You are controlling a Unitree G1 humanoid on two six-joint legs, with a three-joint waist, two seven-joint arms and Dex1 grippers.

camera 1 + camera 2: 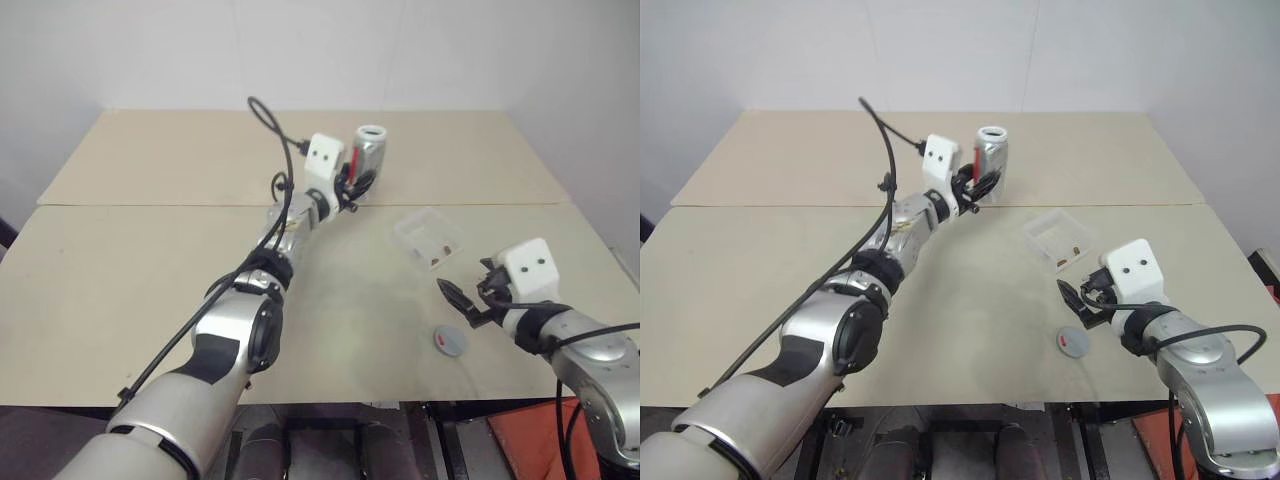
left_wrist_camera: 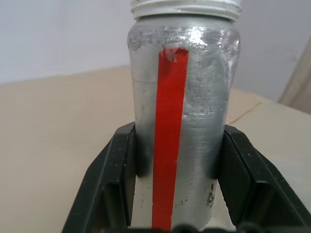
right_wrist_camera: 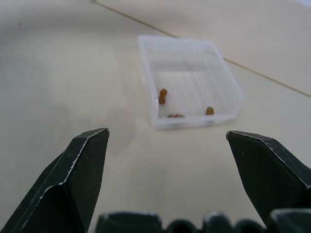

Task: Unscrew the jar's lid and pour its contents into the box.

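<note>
The silver jar [image 1: 371,150] with a red stripe stands upright, lidless, its white threaded mouth on top. My left gripper [image 1: 353,182] is shut on the jar's lower body near the table's middle seam; in the left wrist view its black fingers [image 2: 116,179] press both sides of the jar [image 2: 194,111]. To the right lies the clear box [image 1: 430,238], with brown bits of the contents [image 3: 163,95] inside it. The grey lid [image 1: 450,341] with a red mark lies flat near the front edge. My right gripper [image 1: 462,300] is open and empty, just above the lid and short of the box [image 3: 189,80].
A seam [image 1: 150,206] runs across the beige table between its two boards. A white wall rises behind the table's far edge. A black cable [image 1: 275,125] loops above my left forearm.
</note>
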